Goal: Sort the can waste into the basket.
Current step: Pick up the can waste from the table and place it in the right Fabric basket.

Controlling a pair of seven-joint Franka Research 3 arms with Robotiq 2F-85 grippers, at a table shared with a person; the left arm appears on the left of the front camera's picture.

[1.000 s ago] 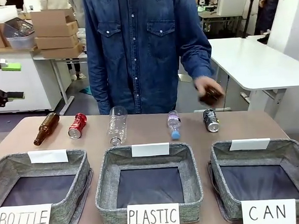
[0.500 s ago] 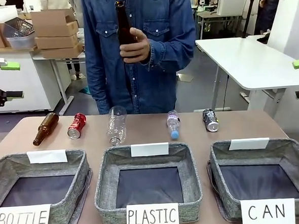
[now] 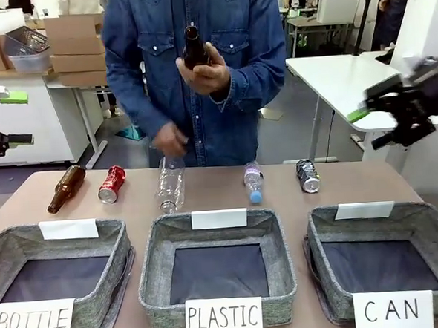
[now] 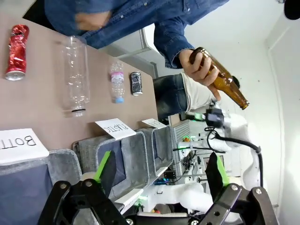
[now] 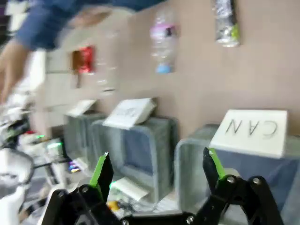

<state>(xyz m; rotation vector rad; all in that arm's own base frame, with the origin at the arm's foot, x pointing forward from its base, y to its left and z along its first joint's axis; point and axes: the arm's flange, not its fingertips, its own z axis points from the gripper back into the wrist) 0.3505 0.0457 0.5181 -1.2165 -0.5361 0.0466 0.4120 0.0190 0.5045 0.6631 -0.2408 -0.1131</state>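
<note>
No can sorted yet: red can [image 3: 112,184] far left, black can [image 3: 307,176] far right, on table [image 3: 354,189]; basket [image 3: 433,222] near right, empty. Left gripper [image 4: 160,168], right gripper [image 5: 157,169] wide open, holding nothing.

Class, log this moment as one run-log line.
left gripper: open | right gripper: open | red can, black can: on table, not in CAN basket | person's hand: holds brown bottle

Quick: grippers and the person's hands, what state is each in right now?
Left gripper: open, empty.
Right gripper: open, empty.
Person's raised hand: holding a brown bottle.
Person's other hand: blurred, cannot tell.
</note>
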